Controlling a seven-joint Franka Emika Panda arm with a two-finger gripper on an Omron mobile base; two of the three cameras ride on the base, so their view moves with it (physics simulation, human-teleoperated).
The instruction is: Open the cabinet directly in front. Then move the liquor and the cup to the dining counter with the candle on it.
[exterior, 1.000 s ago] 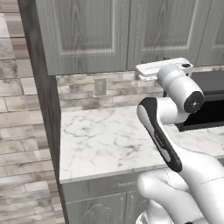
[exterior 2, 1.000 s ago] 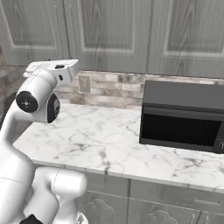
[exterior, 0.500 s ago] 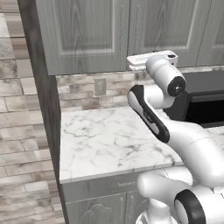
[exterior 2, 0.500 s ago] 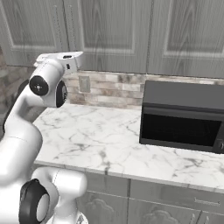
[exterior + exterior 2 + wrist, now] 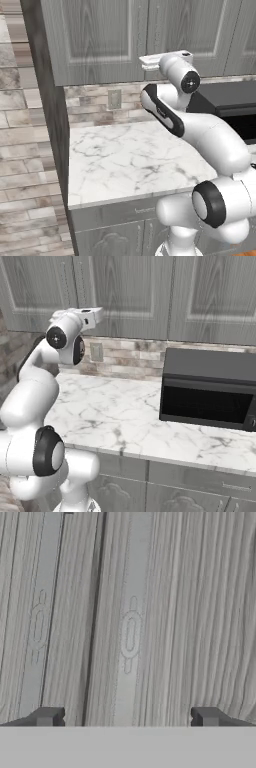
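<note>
My gripper (image 5: 127, 717) stood spread wide, nothing between the finger tips (image 5: 47, 716), pointed square at the cabinet (image 5: 150, 612) just ahead. Grey wood grain and the dark seam between its two shut doors lay just beyond the tips. From the base cameras my hand (image 5: 165, 60) was raised to the doors' lower edge. Below lay the marble counter (image 5: 125, 160), the black microwave (image 5: 207, 388) to the right, brick backsplash (image 5: 125, 356) and wall outlet (image 5: 114, 98) behind.
</note>
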